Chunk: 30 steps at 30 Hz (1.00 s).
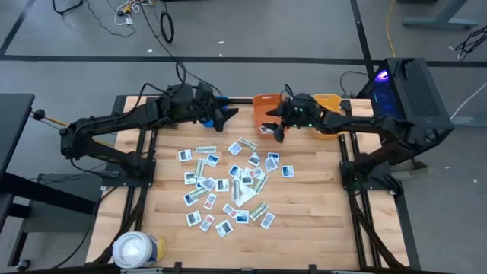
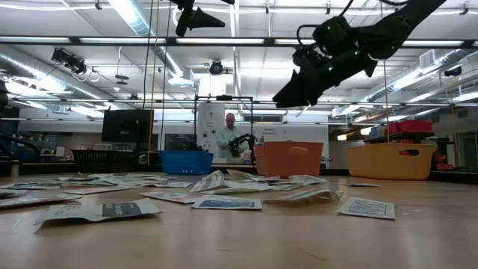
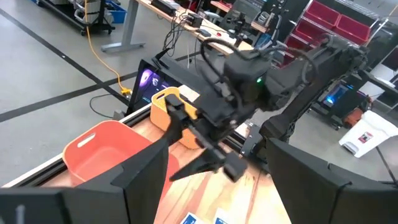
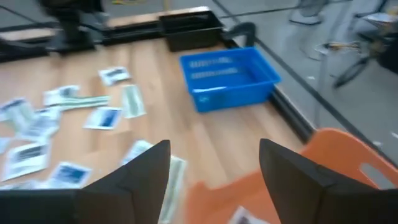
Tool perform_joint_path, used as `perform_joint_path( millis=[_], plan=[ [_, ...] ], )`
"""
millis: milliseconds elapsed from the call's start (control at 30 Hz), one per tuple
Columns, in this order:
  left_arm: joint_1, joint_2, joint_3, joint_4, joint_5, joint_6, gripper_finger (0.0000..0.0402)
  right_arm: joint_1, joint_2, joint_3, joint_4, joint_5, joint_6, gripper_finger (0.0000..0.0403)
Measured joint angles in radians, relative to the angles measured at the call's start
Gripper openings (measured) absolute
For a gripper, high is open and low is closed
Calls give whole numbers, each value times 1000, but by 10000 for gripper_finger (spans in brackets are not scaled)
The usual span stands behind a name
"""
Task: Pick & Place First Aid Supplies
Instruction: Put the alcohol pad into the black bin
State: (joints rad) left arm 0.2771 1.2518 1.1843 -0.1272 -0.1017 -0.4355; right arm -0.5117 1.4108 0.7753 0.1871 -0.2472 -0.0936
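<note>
Two arms over four bins, packets scattered on the wooden table.

At far left, the left gripper [image 1: 226, 116] hangs with fingers spread, empty, over the ribbed blue bin [image 1: 218, 101]. The smooth orange bin [image 1: 265, 104] sits beside it; the right gripper [image 1: 272, 131] hovers at its near edge, fingers apart, holding nothing. The yellow bin [image 1: 329, 101] stands rightmost. Roughly thirty flat rectangular first aid packets [image 1: 228, 183] litter mid-table; one white-lidded tub [image 1: 137, 250] stands near-left.

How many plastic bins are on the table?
4, in a row along the far edge: the black plastic bin leftmost, the blue plastic bin under the left arm's tool, the orange plastic bin beneath the right tool, the yellow plastic bin rightmost.
</note>
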Motion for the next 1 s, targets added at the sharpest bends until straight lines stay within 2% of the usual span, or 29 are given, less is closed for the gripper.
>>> perform_joint_path(
  millis=[200, 267, 500, 633, 767, 1000],
  plan=[
    [0, 0, 0, 0, 0, 1, 273, 24, -108, 0, -199, -175, -33, 239],
    [0, 0, 0, 0, 1, 1, 273, 50, -140, 0, -284, -199, -60, 238],
    [0, 0, 0, 0, 1, 2, 273, 160, -214, 0, -611, -178, -115, 237],
    [0, 0, 0, 0, 1, 2, 273, 230, -214, 0, -748, -110, -143, 237],
    [0, 0, 0, 0, 1, 3, 273, 286, -207, -20, -749, -59, -153, 237],
    [0, 0, 0, -6, 1, 4, 273, 316, -201, -129, -606, 28, -132, 237]
  ],
)
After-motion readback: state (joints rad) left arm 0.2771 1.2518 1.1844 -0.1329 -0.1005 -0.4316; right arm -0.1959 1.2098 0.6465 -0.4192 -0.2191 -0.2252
